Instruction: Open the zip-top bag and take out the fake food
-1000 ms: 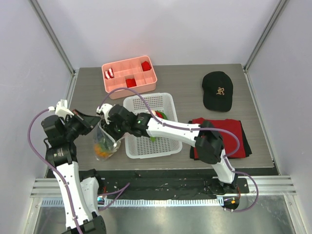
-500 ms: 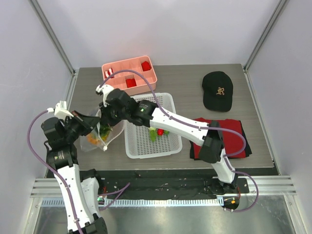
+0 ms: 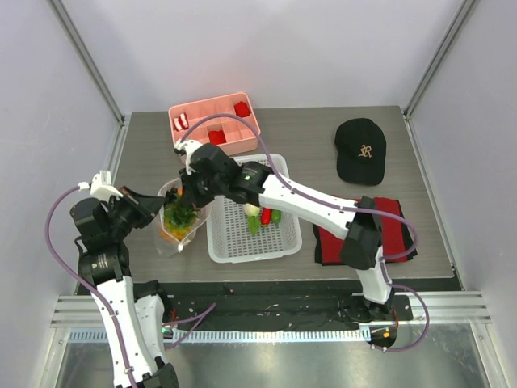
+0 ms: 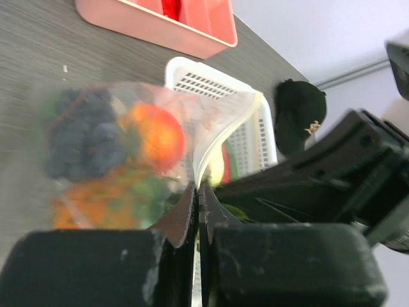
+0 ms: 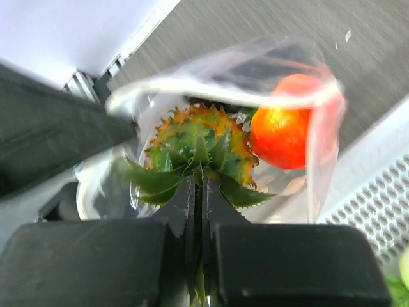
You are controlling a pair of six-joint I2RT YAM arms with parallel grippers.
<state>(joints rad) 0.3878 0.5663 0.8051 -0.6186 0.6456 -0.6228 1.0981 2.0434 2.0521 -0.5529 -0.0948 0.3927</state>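
Note:
The zip-top bag (image 3: 176,230) lies left of the basket with its mouth open. My left gripper (image 3: 153,212) is shut on the bag's rim (image 4: 211,144). Dark grapes (image 4: 83,137) and an orange-red tomato (image 4: 156,135) show through the plastic. My right gripper (image 3: 191,196) is shut on a green crown leaf of the pineapple (image 5: 198,146), which sits in the bag's mouth beside the tomato (image 5: 287,137). The crown also shows in the top view (image 3: 179,215). Red, green and whitish fake food pieces (image 3: 262,217) lie in the basket.
A white perforated basket (image 3: 242,242) stands right of the bag. A pink compartment tray (image 3: 242,144) with red pieces is behind it. A black cap (image 3: 360,150) and a folded red and black cloth (image 3: 388,222) lie at the right.
My right gripper has moved back and up, drawing the pineapple's crown up into the bag's mouth. The bag has shifted and its mouth is pulled wider. My left gripper keeps its hold.

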